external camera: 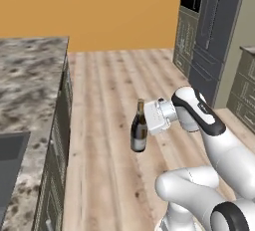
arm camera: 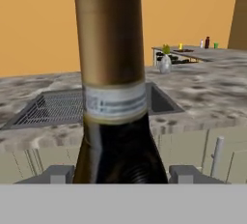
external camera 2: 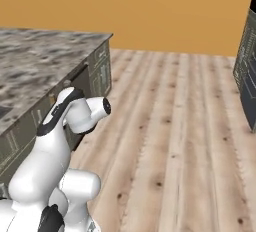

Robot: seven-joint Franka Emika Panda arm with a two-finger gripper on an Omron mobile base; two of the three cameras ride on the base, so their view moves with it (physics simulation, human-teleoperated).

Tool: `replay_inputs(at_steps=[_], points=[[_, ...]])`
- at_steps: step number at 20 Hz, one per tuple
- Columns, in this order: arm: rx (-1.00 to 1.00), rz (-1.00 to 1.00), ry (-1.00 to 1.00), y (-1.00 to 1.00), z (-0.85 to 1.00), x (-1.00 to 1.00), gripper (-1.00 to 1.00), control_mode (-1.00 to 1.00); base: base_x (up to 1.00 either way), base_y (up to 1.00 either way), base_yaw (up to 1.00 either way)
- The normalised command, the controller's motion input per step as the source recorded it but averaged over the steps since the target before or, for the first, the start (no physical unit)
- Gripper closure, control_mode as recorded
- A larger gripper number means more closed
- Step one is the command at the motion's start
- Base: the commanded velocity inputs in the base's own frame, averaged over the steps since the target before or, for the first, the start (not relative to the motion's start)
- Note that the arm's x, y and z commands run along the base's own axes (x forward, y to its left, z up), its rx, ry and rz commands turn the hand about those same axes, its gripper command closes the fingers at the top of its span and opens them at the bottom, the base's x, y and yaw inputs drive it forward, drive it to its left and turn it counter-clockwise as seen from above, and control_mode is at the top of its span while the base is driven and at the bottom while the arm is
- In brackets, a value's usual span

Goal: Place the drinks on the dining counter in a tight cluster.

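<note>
A dark wine bottle [external camera: 139,130] with a gold-foil neck and pale label hangs upright over the wooden floor, with my gripper [external camera: 147,121] shut on its body from the right. In the hand view the wine bottle [arm camera: 115,73] rises close up between the gripper's [arm camera: 120,175] two fingertips [arm camera: 55,175]. Far behind it, on what looks like the dining counter [arm camera: 231,54], stand a small maroon bottle [arm camera: 207,42] and a tiny pale bottle [arm camera: 201,43].
A marbled counter [external camera: 30,85] with cabinet fronts and a sink [external camera: 10,160] runs along the left. Tall dark cabinets [external camera: 209,31] stand at the right. A yellow cup [arm camera: 180,46] and a green cup [arm camera: 215,45] sit near the far bottles. Wooden floor [external camera: 114,75] lies between.
</note>
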Motion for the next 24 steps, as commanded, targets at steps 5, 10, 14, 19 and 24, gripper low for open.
replay_inputs(at_steps=[5, 10, 14, 19, 24], points=[[0.0, 0.0, 0.0, 0.0, 0.0, 0.0, 1.0, 1.0, 0.83, 0.0, 0.0], [0.0, 0.0, 0.0, 0.0, 0.0, 0.0, 1.0, 1.0, 0.83, 0.0, 0.0], [0.0, 0.0, 0.0, 0.0, 0.0, 0.0, 1.0, 1.0, 0.82, 0.0, 0.0], [0.0, 0.0, 0.0, 0.0, 0.0, 0.0, 1.0, 1.0, 0.8, -0.06, 0.0], [0.0, 0.0, 0.0, 0.0, 0.0, 0.0, 1.0, 1.0, 0.85, -0.04, 0.0]])
